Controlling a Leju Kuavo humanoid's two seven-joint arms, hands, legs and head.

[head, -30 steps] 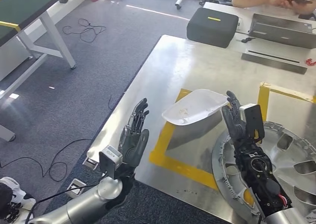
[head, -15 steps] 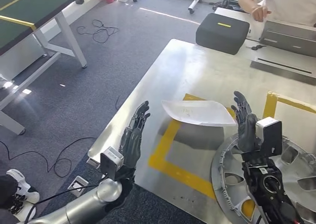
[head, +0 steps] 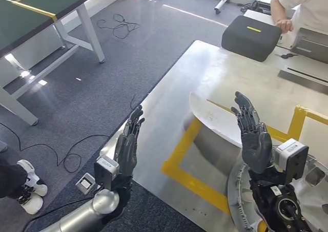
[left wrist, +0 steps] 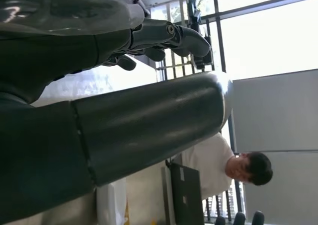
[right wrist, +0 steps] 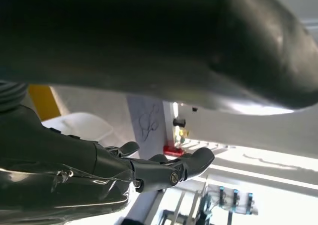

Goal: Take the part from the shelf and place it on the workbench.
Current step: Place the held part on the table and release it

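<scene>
The white curved part [head: 215, 120] is over the steel workbench [head: 193, 68], inside a yellow taped square [head: 185, 176]. It looks blurred, with a grey shadow under it. My right hand [head: 253, 135] is raised with fingers spread, in front of the part's right end; I cannot tell whether they touch. At the bench's near left edge my left hand [head: 127, 147] is up too, fingers apart and holding nothing. The left wrist view shows that hand's fingers [left wrist: 169, 36] stretched out. In the right wrist view the fingers [right wrist: 169, 171] are extended as well.
A silver wheel cover [head: 313, 191] lies under my right forearm. A black case [head: 251, 36] and a person [head: 300, 4] are at the bench's far side. A green table [head: 35, 9] and loose cables [head: 116, 24] occupy the floor to the left.
The camera has turned, so the whole scene shifted right. The part is still raised over the square, now tilted more steeply. My right hand has risen, fingers spread wider.
</scene>
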